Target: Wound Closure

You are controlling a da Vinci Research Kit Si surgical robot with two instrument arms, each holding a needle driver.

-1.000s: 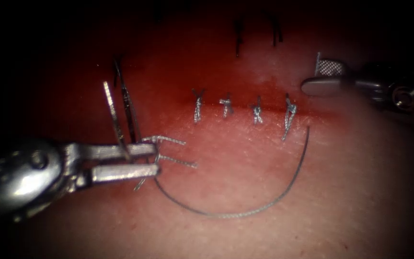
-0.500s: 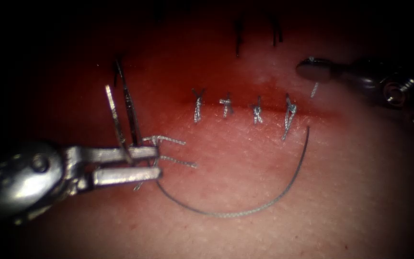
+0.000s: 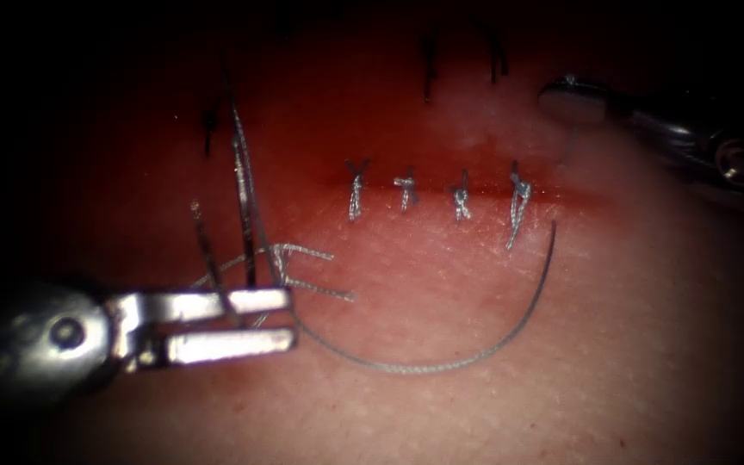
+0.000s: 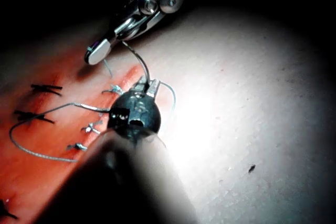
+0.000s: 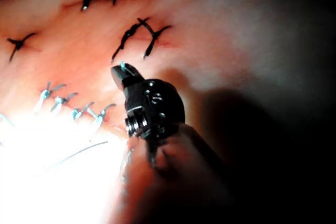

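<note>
Left pincer [image 3: 290, 320], slightly parted, hides where thread [image 3: 441, 366] starts.

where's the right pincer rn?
Endoscope view: the right pincer sits above the right end of the cut, up and right of the rightmost knot, clear of the tissue.

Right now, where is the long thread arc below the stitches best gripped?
Likely near its free end, beside the rightmost stitch, coming from the endoscope view's right. The thread lies flat on the tissue there, clear of knots; its other end tangles at the left tool. The right tool holds a cut end of thread.
</note>
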